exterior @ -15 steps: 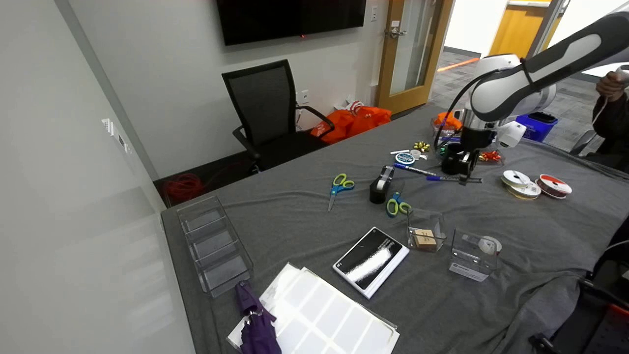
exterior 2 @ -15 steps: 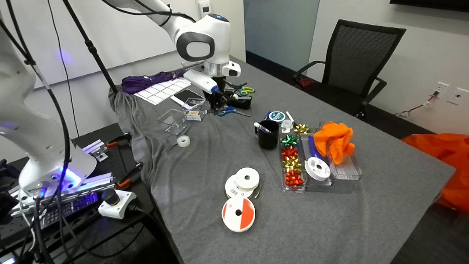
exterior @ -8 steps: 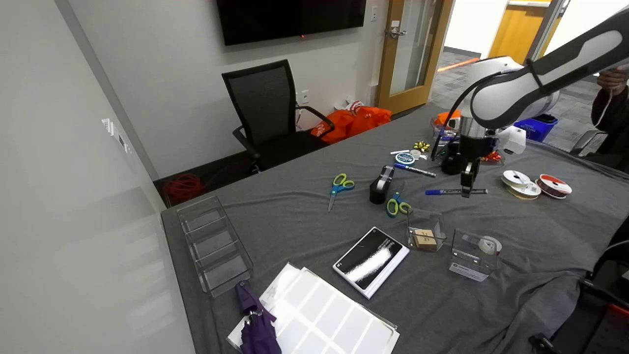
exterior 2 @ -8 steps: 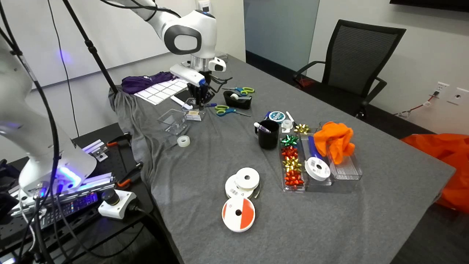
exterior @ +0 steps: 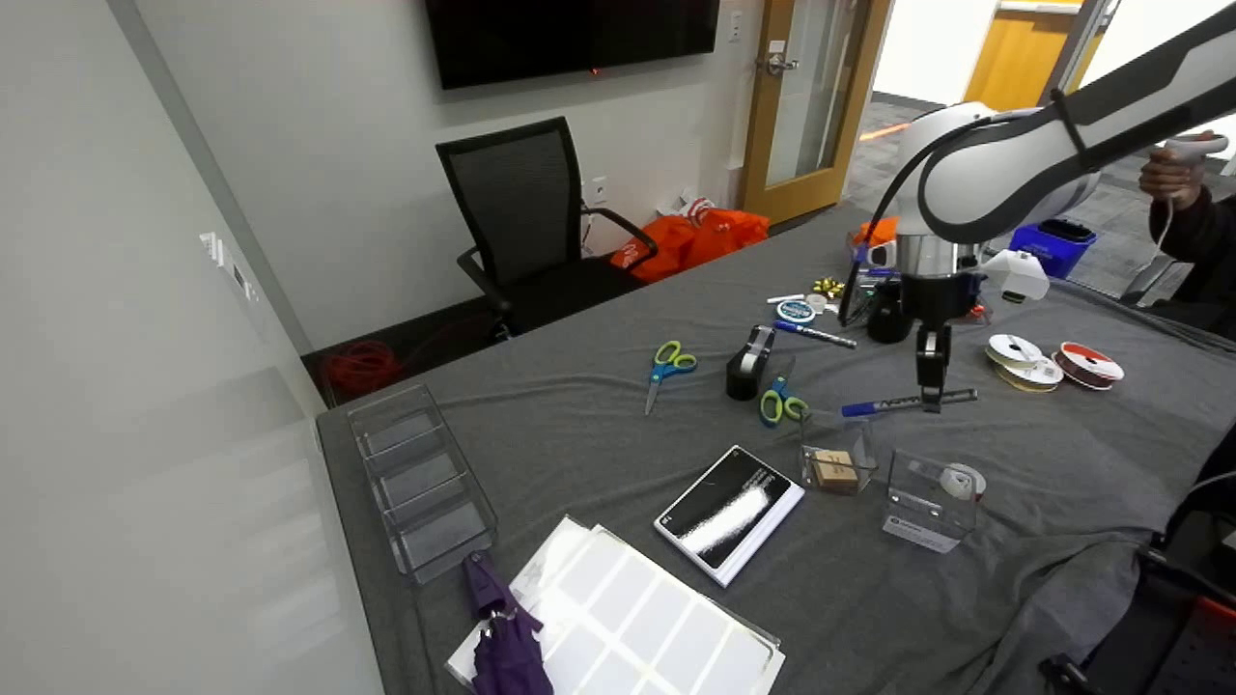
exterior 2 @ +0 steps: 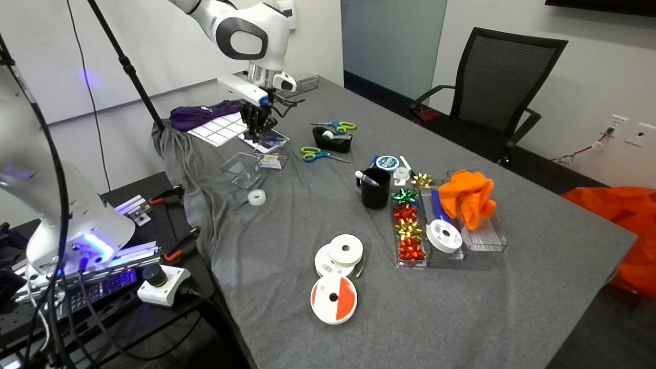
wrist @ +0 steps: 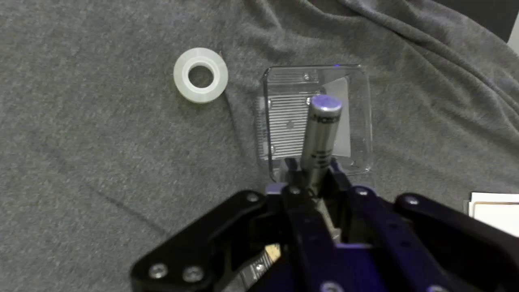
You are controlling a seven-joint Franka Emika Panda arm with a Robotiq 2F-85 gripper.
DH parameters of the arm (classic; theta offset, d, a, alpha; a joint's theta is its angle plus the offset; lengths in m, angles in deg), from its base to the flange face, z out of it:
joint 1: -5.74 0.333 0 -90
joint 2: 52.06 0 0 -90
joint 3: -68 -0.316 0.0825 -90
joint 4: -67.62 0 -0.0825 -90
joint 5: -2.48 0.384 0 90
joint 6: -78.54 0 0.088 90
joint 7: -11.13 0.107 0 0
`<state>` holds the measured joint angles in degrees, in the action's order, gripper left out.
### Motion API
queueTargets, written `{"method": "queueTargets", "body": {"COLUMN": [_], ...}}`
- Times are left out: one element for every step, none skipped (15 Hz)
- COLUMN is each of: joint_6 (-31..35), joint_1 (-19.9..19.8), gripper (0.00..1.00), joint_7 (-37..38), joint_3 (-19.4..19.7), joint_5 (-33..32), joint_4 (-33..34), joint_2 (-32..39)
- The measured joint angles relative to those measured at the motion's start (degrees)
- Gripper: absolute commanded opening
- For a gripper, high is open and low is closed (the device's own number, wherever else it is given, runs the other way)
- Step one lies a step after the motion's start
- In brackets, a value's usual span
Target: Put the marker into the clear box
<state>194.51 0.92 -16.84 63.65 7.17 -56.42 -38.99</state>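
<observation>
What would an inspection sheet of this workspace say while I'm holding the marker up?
Surface: gray cloth, wrinkled in places.
Job things: marker off the cloth, not in the clear box, which shows beyond it in the wrist view.
Clutter: tape roll beside that box, two pairs of scissors, tape dispenser, ribbon spools.
Tool: closed on the marker.
Cables: black cable hangs by the robot base.
Surroundings: mesh chair; person holding a white object.

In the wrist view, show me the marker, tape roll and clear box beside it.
Marker (wrist: 319,140), wrist view, grey barrel.
Tape roll (wrist: 200,95), wrist view, lower side.
Clear box (wrist: 286,136), wrist view, ribbed part.
</observation>
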Motion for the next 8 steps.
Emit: {"method": "queueTargets", "body": {"joint_6": [-0.8, -1.62, -2.2, -2.59, -2.88, -3.05, -3.21, -3.28], "joint_1": [0.55, 1.05, 1.46, 1.8, 2.05, 2.2, 2.22, 2.22], "gripper": [0.04, 0.04, 0.04, 0.04, 0.04, 0.04, 0.04, 0.04], "joint_7": [0.04, 0.21, 0.48, 0.95, 1.66, 2.47, 3.37, 4.32], "joint_3": [-0.03, -0.08, -0.12, -0.15, -0.18, -0.18, -0.18, -0.17], "joint_5": [0.79, 1.63, 2.44, 3.28, 4.04, 4.81, 5.43, 5.99], "joint_4": [0.03, 0.13, 0.34, 0.6, 1.03, 1.55, 2.19, 2.86], "joint_2": [0.13, 0.43, 0.94, 1.63, 2.4, 3.32, 4.21, 5.08]}}
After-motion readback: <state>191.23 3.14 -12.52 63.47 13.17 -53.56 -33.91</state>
